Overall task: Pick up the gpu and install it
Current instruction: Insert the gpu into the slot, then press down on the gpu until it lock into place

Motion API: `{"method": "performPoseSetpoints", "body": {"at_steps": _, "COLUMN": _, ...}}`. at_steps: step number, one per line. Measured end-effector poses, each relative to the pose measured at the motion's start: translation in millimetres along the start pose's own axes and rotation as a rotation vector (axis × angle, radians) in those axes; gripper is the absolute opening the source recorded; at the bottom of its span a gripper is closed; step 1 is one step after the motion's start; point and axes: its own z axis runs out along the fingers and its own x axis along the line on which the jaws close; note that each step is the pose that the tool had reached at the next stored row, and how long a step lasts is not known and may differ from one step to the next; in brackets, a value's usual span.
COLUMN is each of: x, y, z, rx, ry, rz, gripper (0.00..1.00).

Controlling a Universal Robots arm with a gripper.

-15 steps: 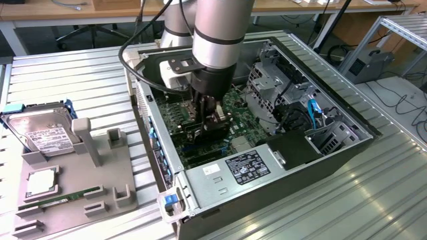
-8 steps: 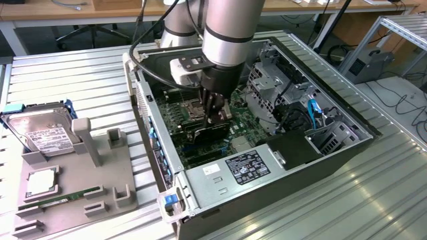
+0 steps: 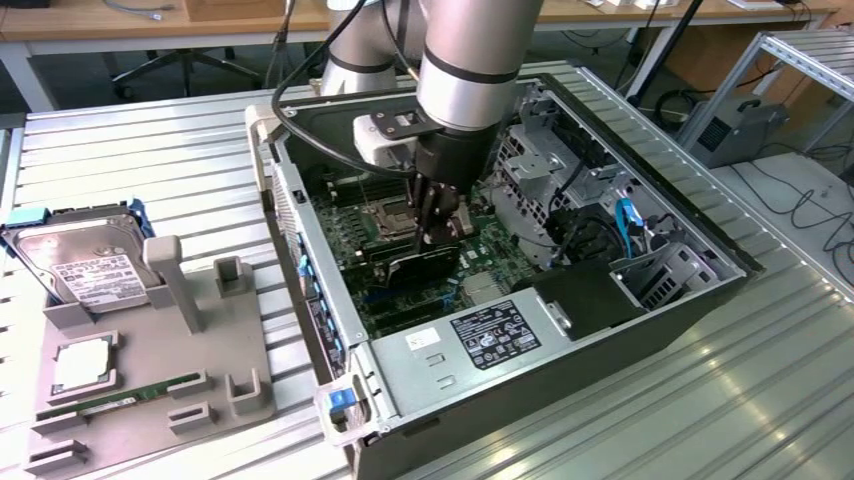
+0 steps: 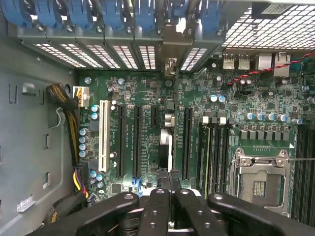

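The gpu, a thin dark card, stands on edge over the green motherboard inside the open computer case. My gripper reaches straight down into the case and is shut. In the wrist view the gpu appears edge-on as a narrow dark strip among the long black expansion slots. Its silver bracket reaches the rear slot openings. The black fingers press together with nothing between them. Whether the card sits fully in a slot is hidden.
A grey fixture at the exterior view's left carries a silver hard drive, a processor and a green RAM stick. Inside the case are the power supply, the processor socket, cable bundles and blue bracket clips.
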Motion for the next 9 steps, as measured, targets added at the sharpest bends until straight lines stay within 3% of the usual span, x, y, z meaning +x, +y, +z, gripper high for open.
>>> {"method": "performPoseSetpoints", "body": {"at_steps": 6, "x": -0.1, "y": 1.2, "z": 0.3, "rx": 0.0001, "ry": -0.0001, "rz": 0.000, "gripper": 0.11}}
{"method": "performPoseSetpoints", "body": {"at_steps": 9, "x": -0.3, "y": 8.9, "z": 1.2, "rx": -0.0001, "ry": 0.0000, "rz": 0.000, "gripper": 0.11}}
